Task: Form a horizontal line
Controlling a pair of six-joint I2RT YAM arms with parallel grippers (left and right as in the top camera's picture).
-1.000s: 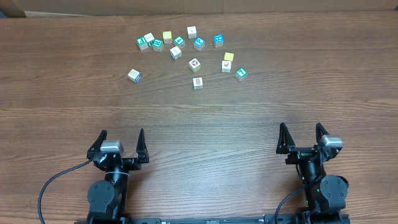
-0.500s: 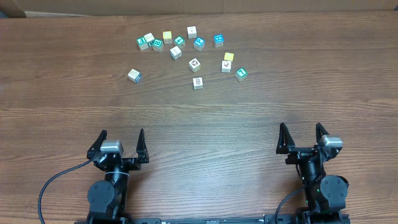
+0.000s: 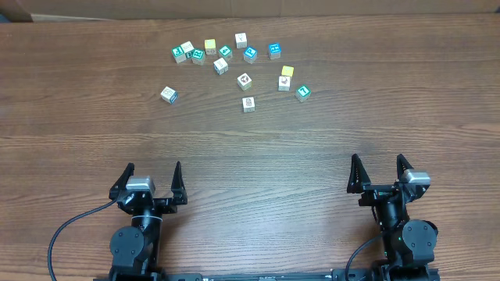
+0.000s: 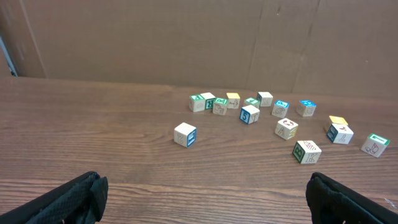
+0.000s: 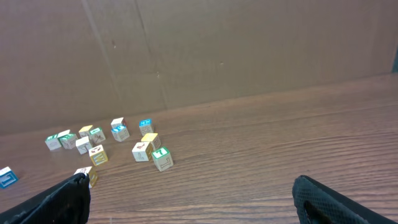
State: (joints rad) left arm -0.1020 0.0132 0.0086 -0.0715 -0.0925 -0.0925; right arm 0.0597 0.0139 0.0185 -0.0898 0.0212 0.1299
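Several small picture cubes lie scattered across the far middle of the table, and no horizontal line is in view among them. A white cube [image 3: 168, 94] [image 4: 185, 134] sits alone at the left of the scatter. Another white one [image 3: 248, 104] [image 4: 306, 151] lies nearest to me, and a teal-topped cube [image 3: 302, 93] [image 5: 160, 157] lies at the right. My left gripper [image 3: 153, 166] [image 4: 204, 180] and right gripper [image 3: 378, 158] [image 5: 189, 180] stand open near the front edge, far from the cubes, with nothing between their fingers.
Two plain yellow cubes [image 3: 210, 45] [image 3: 287, 71] lie among the scattered ones. A brown cardboard wall [image 4: 186, 43] stands behind the table's far edge. Bare wood lies between the cubes and both grippers.
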